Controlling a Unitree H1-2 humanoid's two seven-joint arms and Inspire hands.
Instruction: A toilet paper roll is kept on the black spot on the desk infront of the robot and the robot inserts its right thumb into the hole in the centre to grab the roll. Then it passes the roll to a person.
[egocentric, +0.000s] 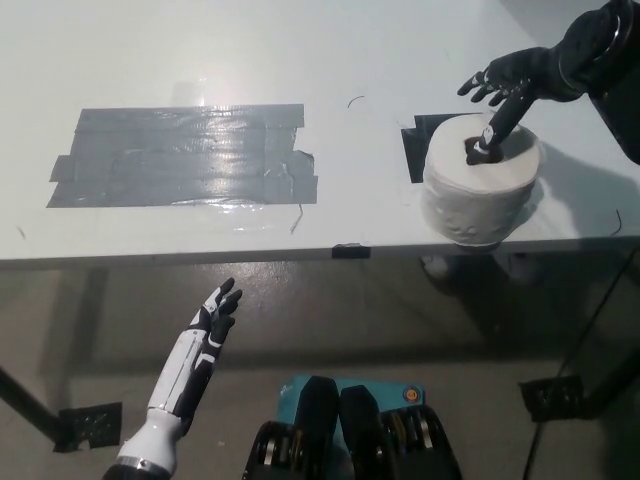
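Observation:
A white toilet paper roll stands upright on a black spot near the front right edge of the pale desk. My black right hand hovers over the roll from the right, its thumb reaching down into the centre hole while the other fingers spread apart above the far side, not closed around the roll. My white left hand rests below the desk edge at lower left, fingers apart and holding nothing.
A large patch of grey tape lies on the desk's left half. The desk's front edge runs just before the roll. Dark floor and a black cable lie below.

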